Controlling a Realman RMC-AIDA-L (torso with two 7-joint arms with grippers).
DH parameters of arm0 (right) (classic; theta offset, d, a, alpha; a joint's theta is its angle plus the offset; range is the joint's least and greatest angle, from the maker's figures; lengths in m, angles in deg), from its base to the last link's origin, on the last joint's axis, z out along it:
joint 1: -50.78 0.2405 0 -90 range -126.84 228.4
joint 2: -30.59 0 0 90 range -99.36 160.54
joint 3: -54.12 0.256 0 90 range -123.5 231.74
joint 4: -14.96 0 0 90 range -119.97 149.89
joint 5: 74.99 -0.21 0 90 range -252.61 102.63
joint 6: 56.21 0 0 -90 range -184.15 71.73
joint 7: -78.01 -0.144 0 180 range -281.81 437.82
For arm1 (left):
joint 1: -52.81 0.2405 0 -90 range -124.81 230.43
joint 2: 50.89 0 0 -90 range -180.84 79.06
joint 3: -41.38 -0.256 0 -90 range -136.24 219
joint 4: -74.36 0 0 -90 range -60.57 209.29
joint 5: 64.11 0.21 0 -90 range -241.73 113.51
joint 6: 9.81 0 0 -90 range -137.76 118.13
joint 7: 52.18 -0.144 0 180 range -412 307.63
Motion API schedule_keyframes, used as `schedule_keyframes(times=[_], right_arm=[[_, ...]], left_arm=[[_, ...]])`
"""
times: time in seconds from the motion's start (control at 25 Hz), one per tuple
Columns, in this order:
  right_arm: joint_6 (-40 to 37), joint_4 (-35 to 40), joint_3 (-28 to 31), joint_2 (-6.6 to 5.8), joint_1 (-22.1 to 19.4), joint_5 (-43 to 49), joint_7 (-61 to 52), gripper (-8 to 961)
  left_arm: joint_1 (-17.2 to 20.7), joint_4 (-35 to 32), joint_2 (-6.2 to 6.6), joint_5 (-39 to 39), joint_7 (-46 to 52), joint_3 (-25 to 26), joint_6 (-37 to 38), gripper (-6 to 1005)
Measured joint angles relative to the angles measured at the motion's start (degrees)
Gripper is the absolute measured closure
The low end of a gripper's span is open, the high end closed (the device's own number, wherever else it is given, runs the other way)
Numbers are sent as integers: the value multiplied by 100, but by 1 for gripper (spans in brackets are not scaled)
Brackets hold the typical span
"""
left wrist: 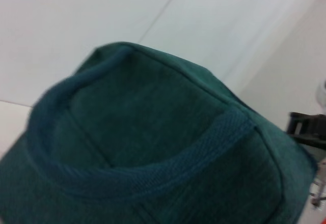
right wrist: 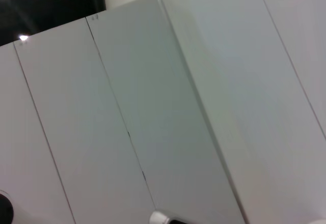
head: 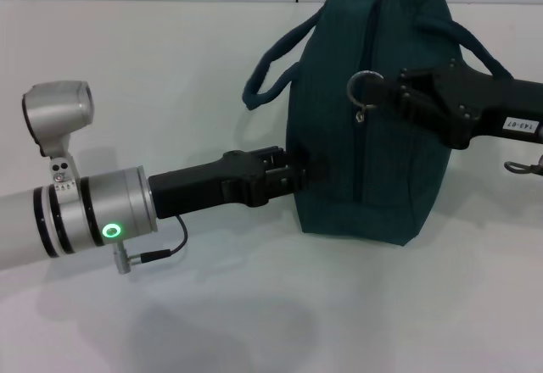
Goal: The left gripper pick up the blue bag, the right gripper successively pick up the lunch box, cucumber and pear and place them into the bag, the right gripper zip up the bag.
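Observation:
The blue bag (head: 373, 161) stands upright on the white table, its zipper line running down the near face, with loop handles (head: 276, 64) on both sides. My left gripper (head: 301, 172) is part open against the fabric of the bag's left side, low down. My right gripper (head: 383, 93) reaches in from the right and is closed on the ring zipper pull (head: 361, 87) near the top of the bag. The left wrist view is filled by the bag (left wrist: 153, 147) and one handle strap (left wrist: 214, 145). The lunch box, cucumber and pear are out of view.
The white table (head: 170, 93) lies around the bag, with a white wall seam behind it. A thin black cable (head: 165, 250) hangs under my left wrist. The right wrist view shows mostly white panels (right wrist: 178, 107).

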State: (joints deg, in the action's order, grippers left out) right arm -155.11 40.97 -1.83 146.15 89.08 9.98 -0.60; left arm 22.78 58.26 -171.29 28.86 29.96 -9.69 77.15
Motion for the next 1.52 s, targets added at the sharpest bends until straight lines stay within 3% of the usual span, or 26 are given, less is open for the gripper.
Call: schedule_keyframes(times=[0.48, 0.84, 1.2, 1.52], right_arm=[[20, -6, -35, -4, -6, -67, -10, 930], [56, -18, 5, -21, -24, -61, -5, 930], [76, -18, 86, -29, -39, -243, -11, 929], [279, -18, 262, -67, -103, -283, -39, 928]], left_arm=[[-5, 284, -7, -331, -899, 1, -9, 469], [-1, 302, 0, -393, -1004, 21, -38, 849], [14, 438, 12, -372, -1509, -28, -90, 887], [41, 435, 35, -365, -2011, -415, -117, 935]])
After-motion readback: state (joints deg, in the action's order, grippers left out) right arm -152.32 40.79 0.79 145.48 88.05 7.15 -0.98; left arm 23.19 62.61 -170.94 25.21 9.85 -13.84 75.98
